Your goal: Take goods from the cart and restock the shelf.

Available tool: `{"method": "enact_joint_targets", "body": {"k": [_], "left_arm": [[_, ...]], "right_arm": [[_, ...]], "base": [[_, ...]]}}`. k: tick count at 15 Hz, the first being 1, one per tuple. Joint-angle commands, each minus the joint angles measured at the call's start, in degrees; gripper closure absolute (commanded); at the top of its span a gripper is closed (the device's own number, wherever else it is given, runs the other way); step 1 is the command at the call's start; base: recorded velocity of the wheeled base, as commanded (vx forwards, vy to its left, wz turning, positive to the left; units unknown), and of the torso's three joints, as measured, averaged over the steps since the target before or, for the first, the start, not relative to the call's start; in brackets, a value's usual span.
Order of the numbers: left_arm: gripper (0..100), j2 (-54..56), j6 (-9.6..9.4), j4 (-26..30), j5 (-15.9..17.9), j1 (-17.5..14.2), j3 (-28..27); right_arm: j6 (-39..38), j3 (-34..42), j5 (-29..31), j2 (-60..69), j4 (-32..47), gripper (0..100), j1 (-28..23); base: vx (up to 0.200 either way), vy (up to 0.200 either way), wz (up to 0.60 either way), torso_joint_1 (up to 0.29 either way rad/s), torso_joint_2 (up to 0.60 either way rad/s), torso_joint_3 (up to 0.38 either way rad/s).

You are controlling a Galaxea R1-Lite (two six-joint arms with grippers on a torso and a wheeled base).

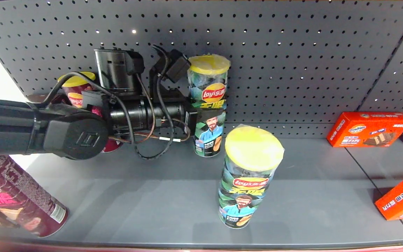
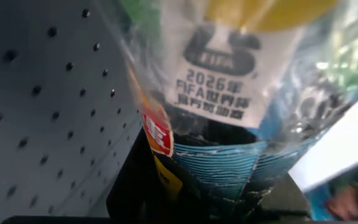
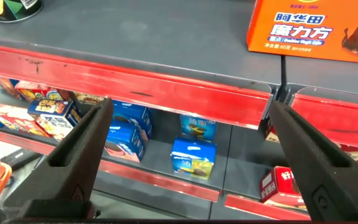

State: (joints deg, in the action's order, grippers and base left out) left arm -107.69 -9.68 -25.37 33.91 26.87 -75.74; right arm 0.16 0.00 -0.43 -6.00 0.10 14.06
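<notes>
Two cans stand near: left gripper [image 1: 203, 117] clenches rear can [image 1: 209, 94]; a skewed release may tip it onto front can [image 1: 245, 182] at five o'clock. Right gripper [image 3: 191, 155] released.

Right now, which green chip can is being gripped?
The rear green chip can, by the pegboard; the front green chip can stands clear of the left gripper.

Showing a matte black left arm [image 1: 19, 127], ending in a round joint cap [image 1: 79, 134] bearing a recessed square mark. Beyond the cap, carrying a grey vented cylinder [image 1: 114, 70] and a black camera box [image 1: 175, 66], trailing looped black cables [image 1: 150, 157]. Showing two black wedge-shaped fingers [image 3: 79, 155] on the right gripper [image 3: 191, 104].
</notes>
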Motion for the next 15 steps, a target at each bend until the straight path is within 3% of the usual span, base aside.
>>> {"method": "enact_joint_targets", "body": {"k": [1, 4, 15], "left_arm": [[100, -4.1, -0.34, -0.1, -0.1, 0.0, -3.1], [100, -5.6, -0.34, -0.1, 0.0, 0.1, -5.4], [100, -10.0, -0.60, -4.3, -0.2, 0.9, -5.3]], "right_arm": [[0.0, 0.0, 0.0, -0.2, 0.0, 0, 0.0], [0.0, 0.0, 0.0, -0.2, 0.0, 0, 0.0], [0.0, 0.0, 0.0, -0.2, 0.0, 0, 0.1]], "base": [[0.000, 0.000, 0.00, 0.000, 0.00, 0.000], [0.000, 0.000, 0.00, 0.000, 0.00, 0.000], [0.000, 0.000, 0.00, 0.000, 0.00, 0.000]]}}
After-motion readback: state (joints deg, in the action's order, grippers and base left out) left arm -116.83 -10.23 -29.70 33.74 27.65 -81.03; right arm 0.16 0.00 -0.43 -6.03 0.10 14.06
